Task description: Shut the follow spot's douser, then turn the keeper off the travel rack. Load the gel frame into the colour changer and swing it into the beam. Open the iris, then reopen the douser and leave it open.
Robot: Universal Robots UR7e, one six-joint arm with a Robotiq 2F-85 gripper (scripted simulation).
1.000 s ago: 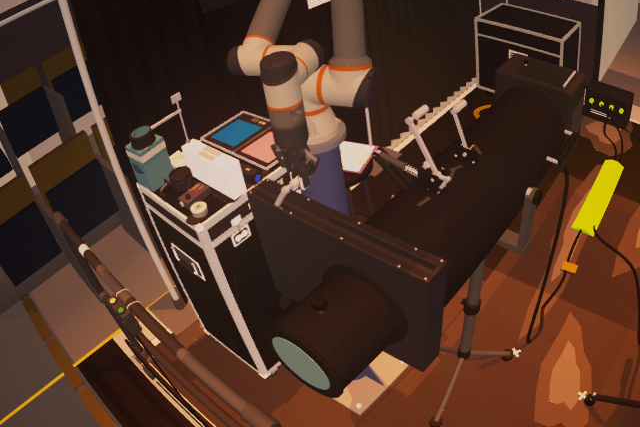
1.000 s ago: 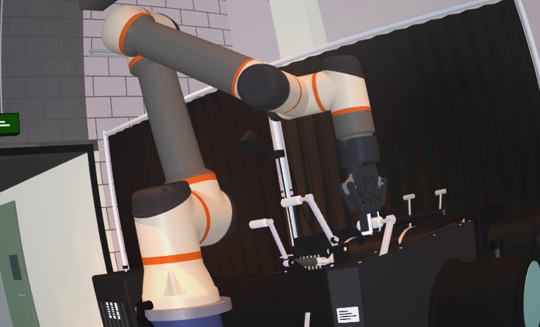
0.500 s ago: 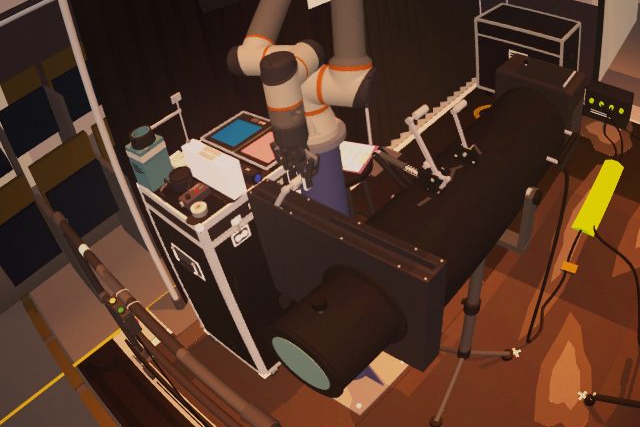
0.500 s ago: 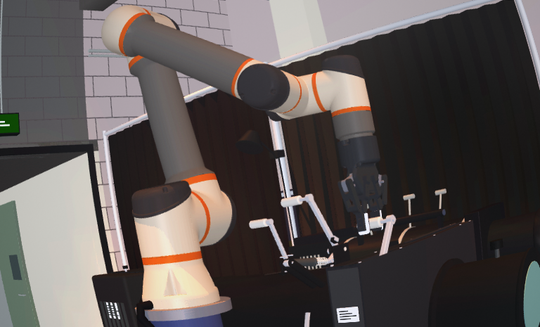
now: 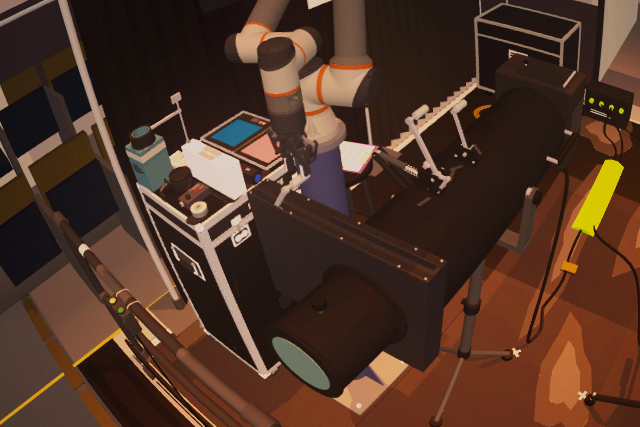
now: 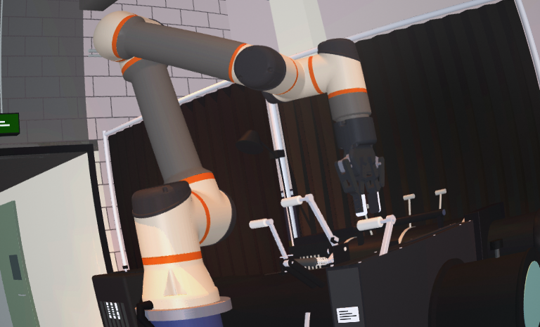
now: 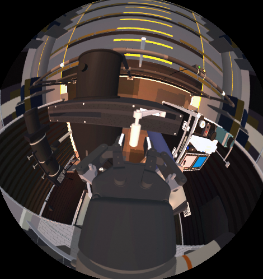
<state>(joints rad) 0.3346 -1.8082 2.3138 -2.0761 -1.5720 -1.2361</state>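
Note:
The colour changer (image 5: 346,252) is the flat black box across the follow spot's front, behind the lens tube (image 5: 331,345). Its white swing lever (image 5: 287,190) (image 6: 376,224) (image 7: 135,131) rises at the box's rear top corner, the handle lying level. My gripper (image 5: 299,161) (image 6: 368,208) (image 7: 133,152) hangs open just above that handle and holds nothing. Two more white-handled levers (image 5: 421,141) (image 6: 296,224) stand on the barrel behind the box. The travel rack (image 5: 243,141) lies on the road case with a blue and a pink panel. I cannot make out the keeper.
The changer box's top edge (image 5: 356,228) runs right under the fingers. The road case (image 5: 207,226) to the left carries a teal canister (image 5: 146,156), a white box and small items. The spot's barrel (image 5: 481,174) sits on a tripod stand (image 5: 468,329). Cables and a yellow ramp (image 5: 599,197) lie on the floor.

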